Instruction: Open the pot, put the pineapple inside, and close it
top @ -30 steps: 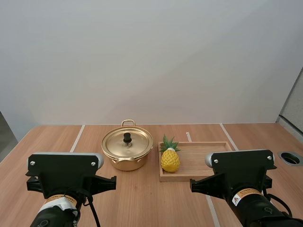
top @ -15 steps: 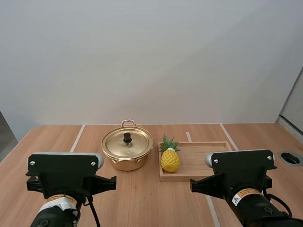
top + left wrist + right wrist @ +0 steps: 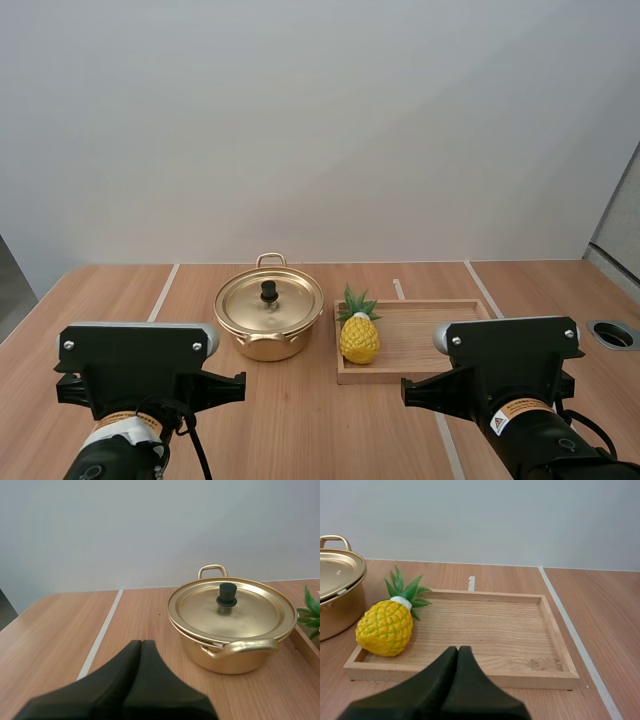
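Left fingers (image 3: 125,667) pressed together, empty, short of the pot (image 3: 268,318) with lid (image 3: 269,301) on. Right fingers (image 3: 442,672) pressed together too, short of the tray (image 3: 440,338). Pineapple (image 3: 359,337) lying at tray's left end, beside pot, in the tray.

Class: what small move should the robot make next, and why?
Probably open the left gripper and ease it toward the black knob of the lid: the lid sits on the pot just ahead, that gripper is shut on nothing, and the pineapple rests on the tray.
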